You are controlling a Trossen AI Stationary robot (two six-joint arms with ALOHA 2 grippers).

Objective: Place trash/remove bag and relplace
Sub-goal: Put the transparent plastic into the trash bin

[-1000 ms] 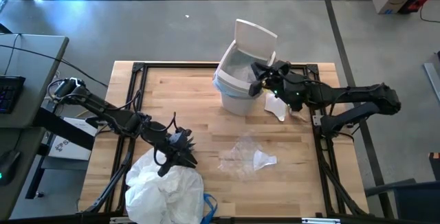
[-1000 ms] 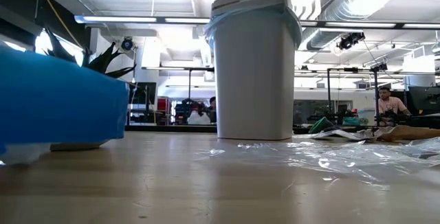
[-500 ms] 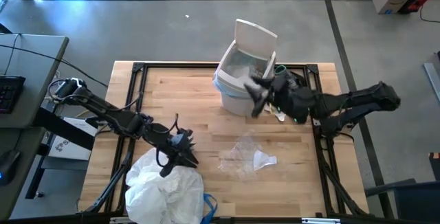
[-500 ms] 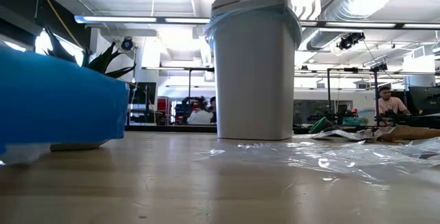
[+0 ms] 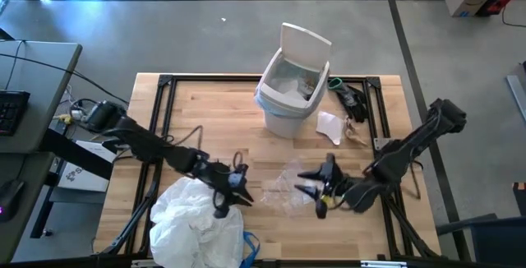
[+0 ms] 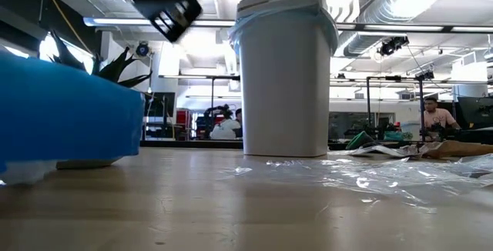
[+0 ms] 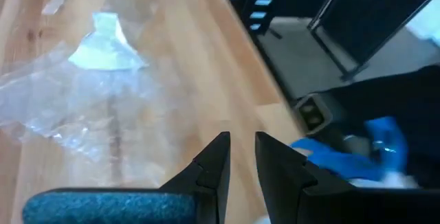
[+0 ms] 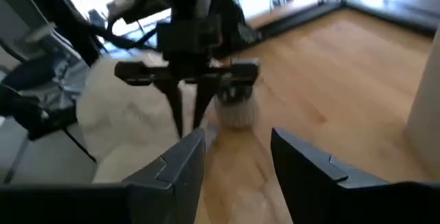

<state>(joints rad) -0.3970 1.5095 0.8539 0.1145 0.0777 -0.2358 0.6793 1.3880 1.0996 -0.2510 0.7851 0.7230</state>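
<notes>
The white bin [image 5: 288, 95] stands at the table's far middle, lid up, with the light-blue bag [image 5: 265, 97] lining it and folded over its rim. A clear plastic wrapper [image 5: 283, 187] with a white scrap [image 7: 103, 49] lies flat on the table's middle. My right gripper [image 5: 302, 182] hangs open above the wrapper's right part, clear of it. My left gripper [image 5: 244, 194] hovers left of the wrapper, over the edge of a white crumpled bag heap [image 5: 197, 223]. Its fingers [image 7: 223, 148] stand a narrow gap apart with nothing between. White paper [image 5: 330, 127] and brown paper [image 5: 357, 134] lie right of the bin.
The white bag heap fills the near left corner, with a blue piece [image 5: 249, 243] at the near edge. A small spiky plant [image 6: 115, 66] stands by the left gripper. A dark object [image 5: 349, 95] lies at the far right. Bare wood shows left of the bin.
My right gripper has swung away from the bin's rim toward the table's near edge and now points left over the clear wrapper. My left gripper has moved down and toward the right, along the white heap's edge. The bin and the wrapper have stayed put.
</notes>
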